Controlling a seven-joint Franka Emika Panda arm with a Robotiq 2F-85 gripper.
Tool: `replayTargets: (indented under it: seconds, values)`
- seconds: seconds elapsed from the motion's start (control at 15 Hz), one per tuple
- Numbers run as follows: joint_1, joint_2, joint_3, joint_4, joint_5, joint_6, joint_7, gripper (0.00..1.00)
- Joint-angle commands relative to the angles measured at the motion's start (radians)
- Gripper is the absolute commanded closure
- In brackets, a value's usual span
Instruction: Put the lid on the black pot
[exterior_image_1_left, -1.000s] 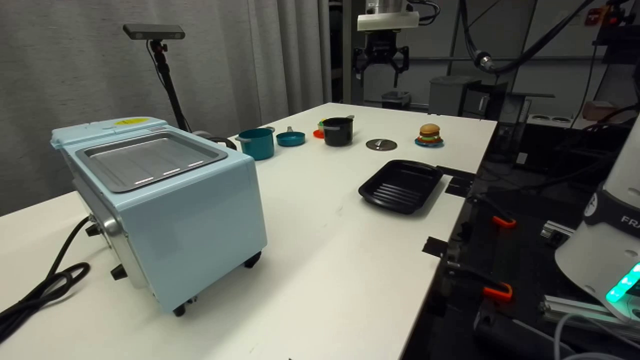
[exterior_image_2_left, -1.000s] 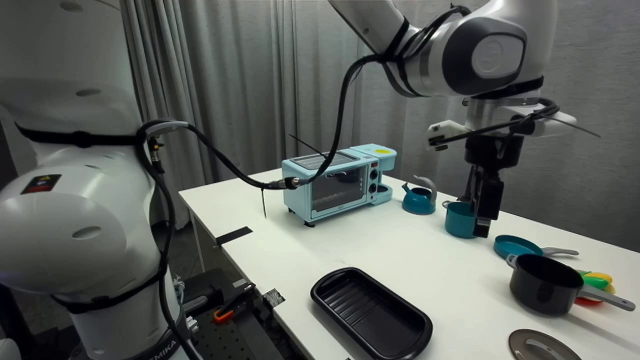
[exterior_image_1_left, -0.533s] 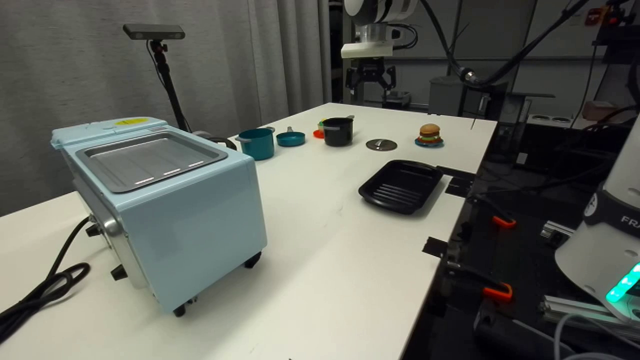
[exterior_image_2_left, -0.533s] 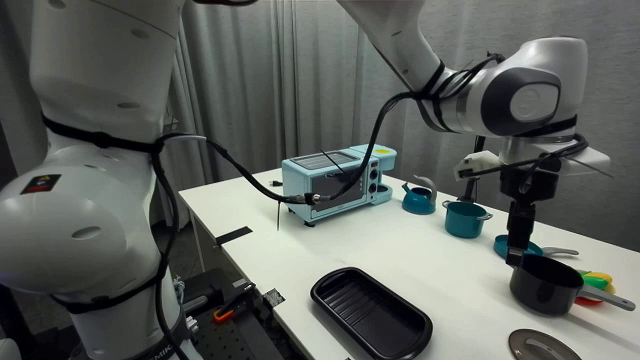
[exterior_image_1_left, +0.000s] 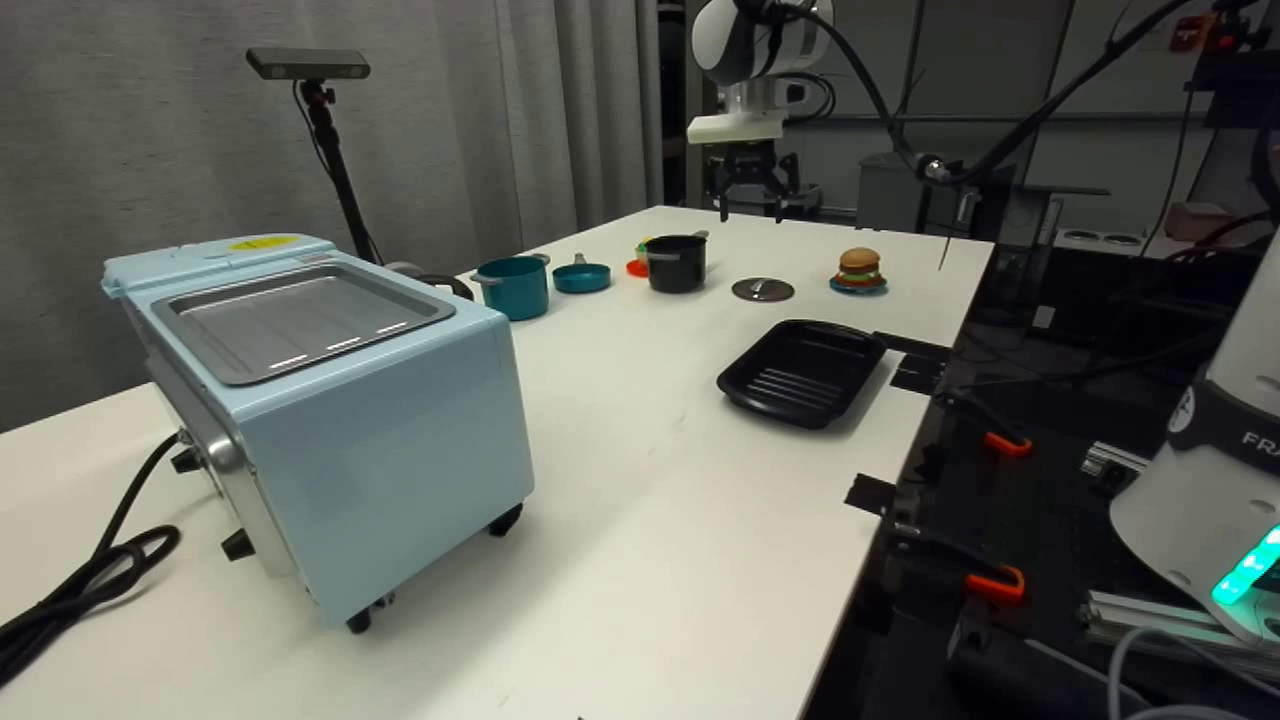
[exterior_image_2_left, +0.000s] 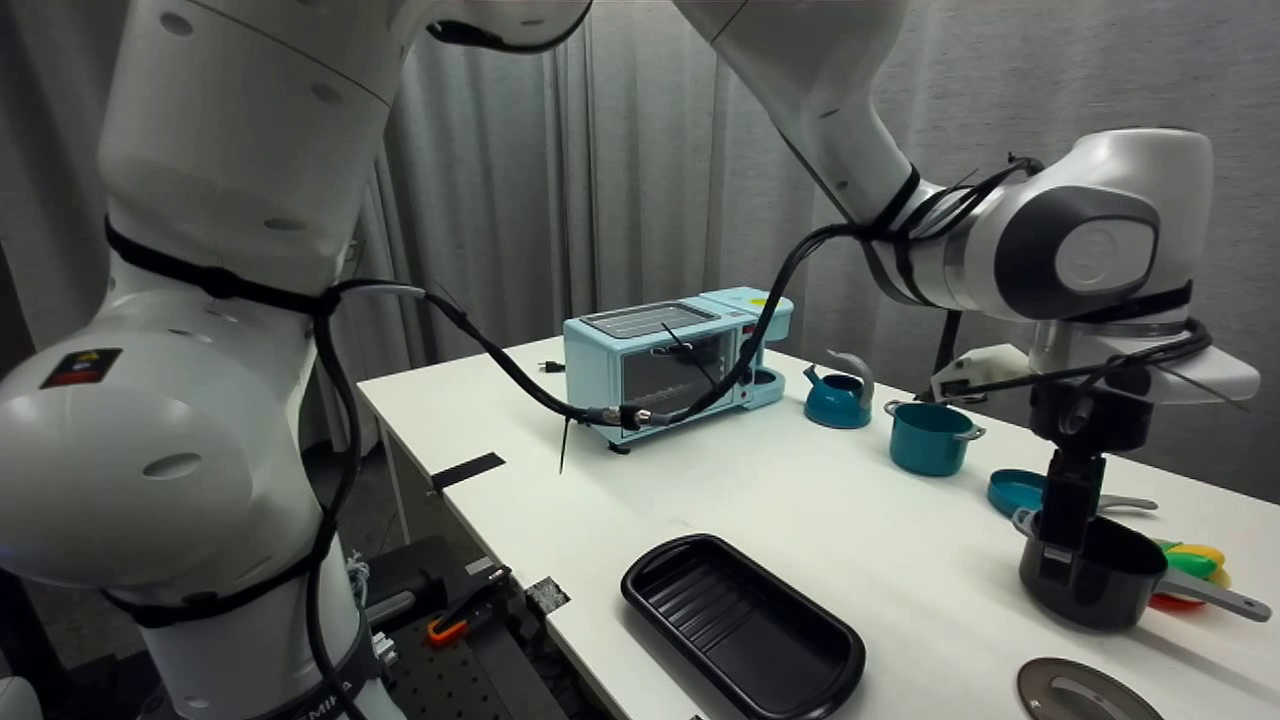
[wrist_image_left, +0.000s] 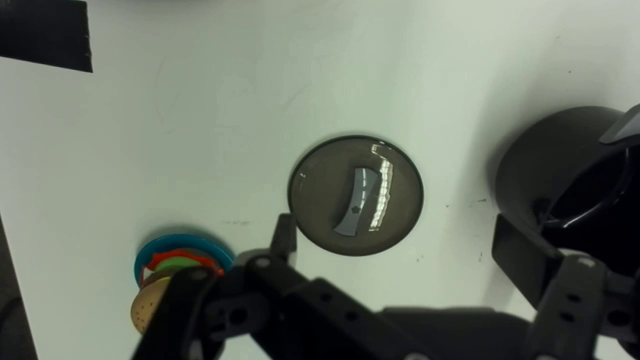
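The lid (exterior_image_1_left: 762, 290) is a flat, dark round disc with a grey handle, lying on the white table beside the black pot (exterior_image_1_left: 677, 265). In an exterior view the lid (exterior_image_2_left: 1080, 692) is cut off by the bottom edge, and the pot (exterior_image_2_left: 1115, 600) stands upright with its top open. My gripper (exterior_image_1_left: 751, 214) is open and empty, raised above the table. In the wrist view the lid (wrist_image_left: 320, 200) lies ahead of the spread fingers (wrist_image_left: 392, 222), nearer the left fingertip. The pot (wrist_image_left: 545, 165) is partly hidden behind the right finger and cut off at the edge.
A toy burger on a teal plate (exterior_image_1_left: 858, 272) lies near the lid. A black rectangular tray (exterior_image_2_left: 745, 630) lies near the table edge. A teal pot (exterior_image_2_left: 928, 438), teal pan (exterior_image_2_left: 1015, 492), kettle (exterior_image_2_left: 838, 400) and light-blue oven (exterior_image_2_left: 650, 375) stand farther along the table.
My gripper has moved away from the teal pot, past the pan, toward the black pot and lid, and has come lower. The lid and the black pot have not moved.
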Motion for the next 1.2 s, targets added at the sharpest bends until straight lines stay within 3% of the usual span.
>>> replayTargets:
  seconds: [0.0, 1.13]
  values:
    - [0.011, 0.003, -0.013, 0.005, 0.008, -0.002, -0.006, 0.00]
    - [0.008, 0.018, -0.036, 0.006, 0.016, 0.065, 0.060, 0.00]
